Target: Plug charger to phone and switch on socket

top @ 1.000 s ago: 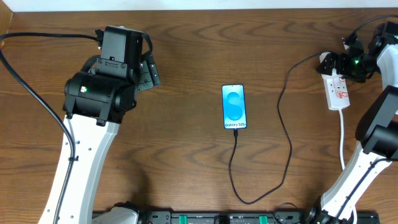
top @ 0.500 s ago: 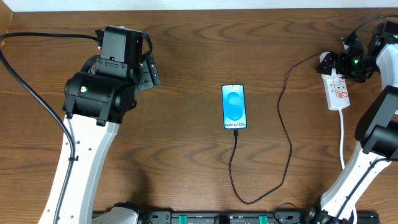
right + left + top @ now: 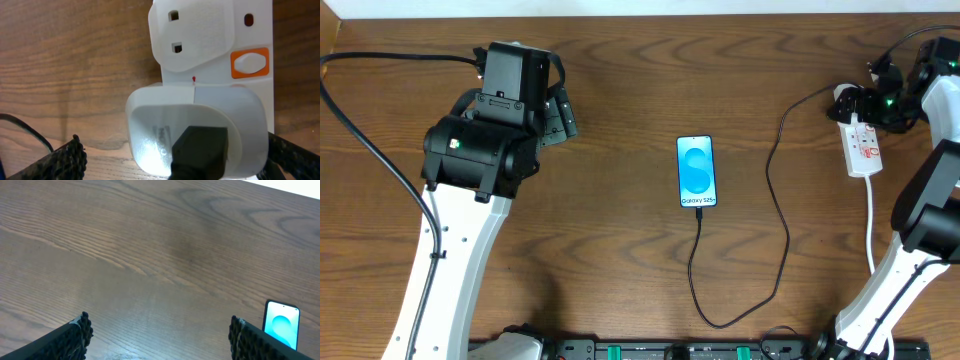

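Nearest the robot, the charger (image 3: 775,250) loops its thin black cable over the wooden counter (image 3: 620,250). One end enters the near short edge of the phone (image 3: 696,172), which lies flat mid-counter, long axis near to far, blue screen up, white text at the near end. The cable's other run climbs right to the socket (image 3: 865,150), a white strip lying roughly lengthwise, where a white plug head (image 3: 150,120) sits beside an orange switch (image 3: 248,62). The right tool (image 3: 172,162) is spread, fingers flanking that plug head. The left tool (image 3: 160,335), well left of the phone, hangs spread.
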Tool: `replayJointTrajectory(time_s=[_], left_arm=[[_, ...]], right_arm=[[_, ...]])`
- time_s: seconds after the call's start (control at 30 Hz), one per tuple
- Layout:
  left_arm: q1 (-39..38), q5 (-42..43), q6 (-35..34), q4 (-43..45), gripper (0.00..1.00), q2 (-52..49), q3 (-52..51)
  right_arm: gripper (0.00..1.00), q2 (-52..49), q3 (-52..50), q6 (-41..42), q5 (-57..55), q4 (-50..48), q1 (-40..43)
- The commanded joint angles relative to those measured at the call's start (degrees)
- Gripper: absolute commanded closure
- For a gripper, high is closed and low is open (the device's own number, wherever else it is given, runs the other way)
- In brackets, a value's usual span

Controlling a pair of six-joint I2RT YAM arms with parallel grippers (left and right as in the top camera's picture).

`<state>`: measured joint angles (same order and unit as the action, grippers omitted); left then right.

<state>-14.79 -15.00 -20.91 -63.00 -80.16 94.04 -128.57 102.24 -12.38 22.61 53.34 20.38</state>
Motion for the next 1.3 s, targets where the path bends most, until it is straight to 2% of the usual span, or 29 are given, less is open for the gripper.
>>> replayJointTrajectory(time_s=[0.0, 0.87, 1.27], left_arm=[[0.0, -0.9, 0.5, -0.2, 0.11, 0.0, 0.0], [0.0, -0.9, 0.5, -0.2, 0.11, 0.0, 0.0], [0.0, -0.9, 0.5, -0.2, 0.11, 0.0, 0.0]], right_arm=[[0.01, -4.7, -8.5, 3.1, 13.2, 4.1, -4.7], [0.01, -4.7, -9.6, 4.0, 13.9, 2.1, -8.1], [0.01, -4.7, 2.6, 3.5, 4.7, 8.7, -5.3]])
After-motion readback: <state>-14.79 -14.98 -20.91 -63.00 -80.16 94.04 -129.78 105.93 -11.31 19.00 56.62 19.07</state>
